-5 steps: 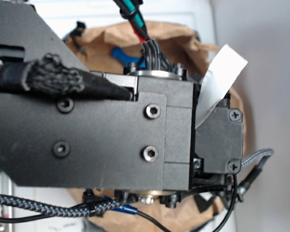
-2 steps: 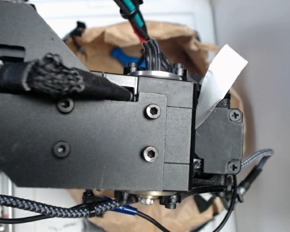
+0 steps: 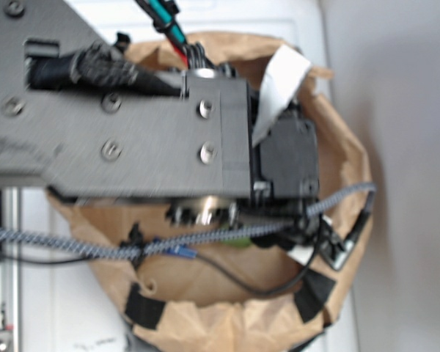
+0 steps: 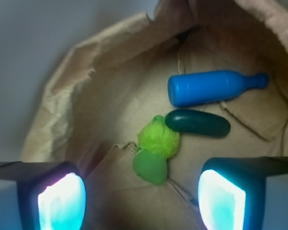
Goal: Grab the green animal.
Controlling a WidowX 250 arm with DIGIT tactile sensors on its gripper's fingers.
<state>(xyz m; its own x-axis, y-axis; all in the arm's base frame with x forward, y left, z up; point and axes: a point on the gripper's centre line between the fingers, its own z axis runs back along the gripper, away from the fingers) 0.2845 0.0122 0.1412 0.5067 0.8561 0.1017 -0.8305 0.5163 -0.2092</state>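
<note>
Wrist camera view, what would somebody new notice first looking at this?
Probably the two glowing fingertips of the open gripper at the bottom corners. Between them, on the floor of the brown paper bag, lies the fuzzy green animal, with a dark green cucumber-shaped object and a blue bottle just beyond it.

Green animal touching dk-green cucumber (image 4: pixel 198 123) in paper bag (image 4: pixel 86 96).

End effector (image 4: pixel 141 201) open above paper bag (image 4: pixel 77 115); green animal (image 4: pixel 156 148) between fingers, dark green cucumber (image 4: pixel 198 123) and blue bottle (image 4: pixel 211 87) beyond.
</note>
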